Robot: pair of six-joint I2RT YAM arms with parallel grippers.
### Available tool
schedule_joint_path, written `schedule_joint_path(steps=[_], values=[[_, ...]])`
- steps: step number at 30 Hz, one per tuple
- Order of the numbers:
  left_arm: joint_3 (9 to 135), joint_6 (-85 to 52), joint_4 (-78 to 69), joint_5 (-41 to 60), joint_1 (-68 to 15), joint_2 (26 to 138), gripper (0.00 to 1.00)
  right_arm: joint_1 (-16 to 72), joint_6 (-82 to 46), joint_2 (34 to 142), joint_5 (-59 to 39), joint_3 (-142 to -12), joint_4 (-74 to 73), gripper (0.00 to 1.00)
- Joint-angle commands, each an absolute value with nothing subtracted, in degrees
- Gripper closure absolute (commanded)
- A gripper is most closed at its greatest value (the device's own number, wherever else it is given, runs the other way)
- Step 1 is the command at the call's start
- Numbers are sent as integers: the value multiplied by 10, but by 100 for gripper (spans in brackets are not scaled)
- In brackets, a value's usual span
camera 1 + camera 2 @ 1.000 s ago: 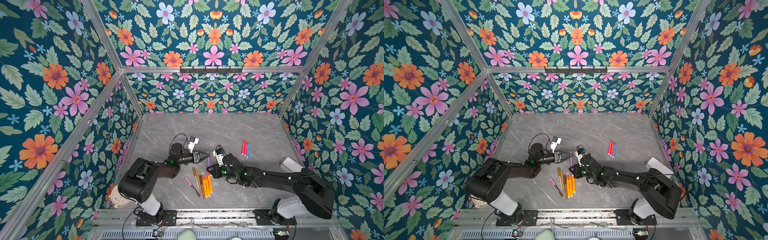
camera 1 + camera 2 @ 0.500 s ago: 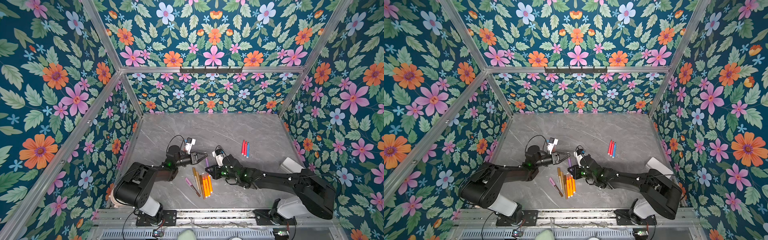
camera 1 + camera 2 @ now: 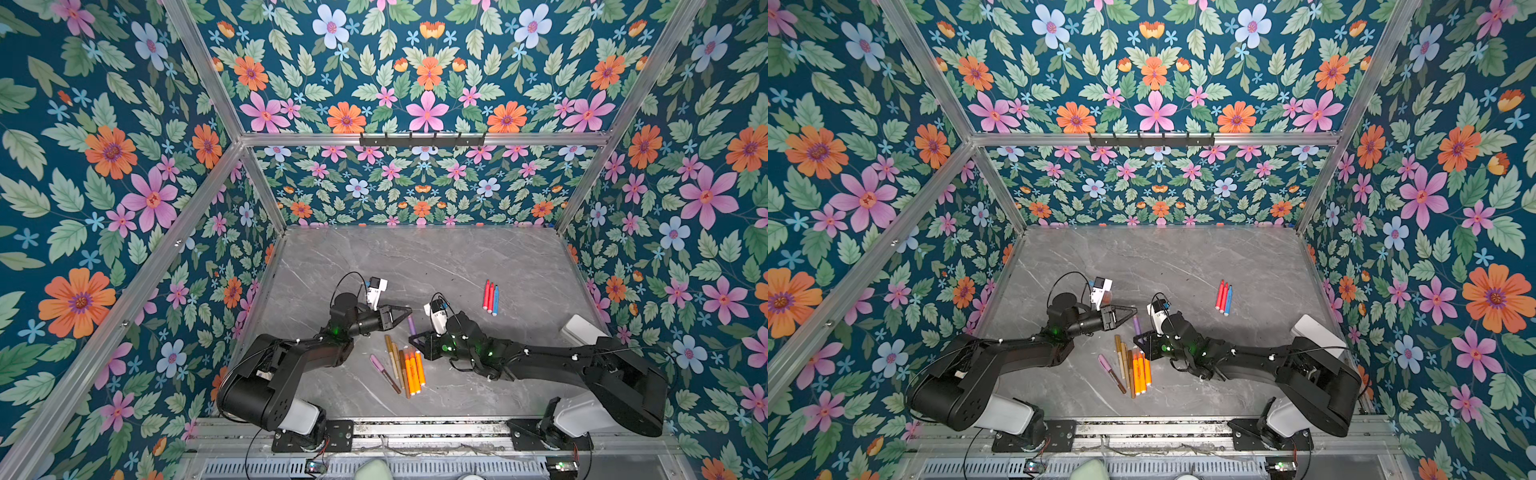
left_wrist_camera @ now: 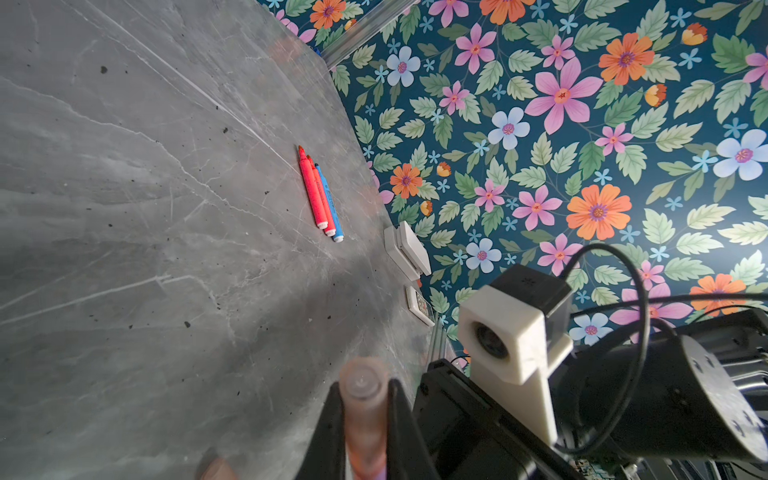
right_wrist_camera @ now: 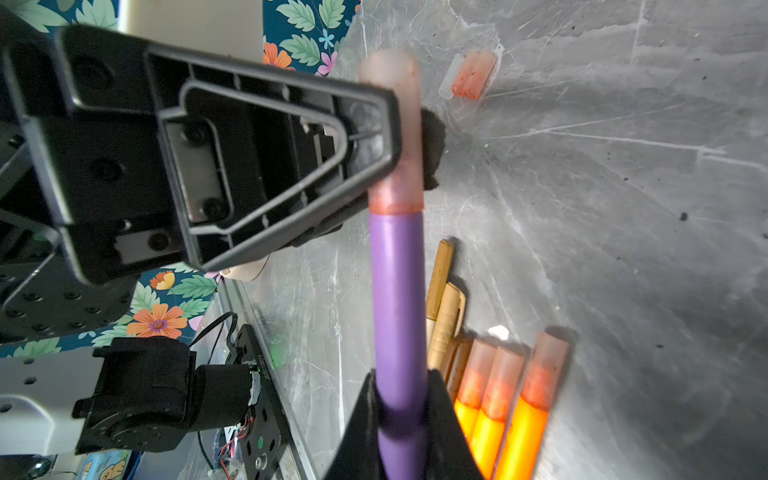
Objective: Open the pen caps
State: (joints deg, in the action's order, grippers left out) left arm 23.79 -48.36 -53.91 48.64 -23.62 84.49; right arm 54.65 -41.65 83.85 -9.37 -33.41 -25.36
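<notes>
Grey marble table [image 3: 436, 257], both arms reaching in to its middle. Left gripper [image 3: 406, 311] pinches the translucent pink cap [image 5: 392, 124] of a purple pen [image 5: 397, 291]. Right gripper [image 5: 399, 399] is clamped round the barrel lower down. The pen is held between them, cap seated on the barrel, seam closed. Just beside lie orange pens [image 3: 413, 370] with caps on and gold pens [image 3: 392, 353], side by side. Red and blue pens [image 3: 490, 297], three touching, lie well apart to the right. Three loose caps lie on the table.
</notes>
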Motion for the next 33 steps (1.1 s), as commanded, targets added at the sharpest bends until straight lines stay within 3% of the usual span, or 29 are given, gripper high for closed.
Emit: schedule_joint_path(steps=[1, 33], values=[[245, -433, -625, 282, -218, 843, 100, 554, -460, 841, -144, -317, -89, 100], [215, -446, -598, 185, -216, 768, 100, 609, -484, 793, -106, -265, -95, 100]])
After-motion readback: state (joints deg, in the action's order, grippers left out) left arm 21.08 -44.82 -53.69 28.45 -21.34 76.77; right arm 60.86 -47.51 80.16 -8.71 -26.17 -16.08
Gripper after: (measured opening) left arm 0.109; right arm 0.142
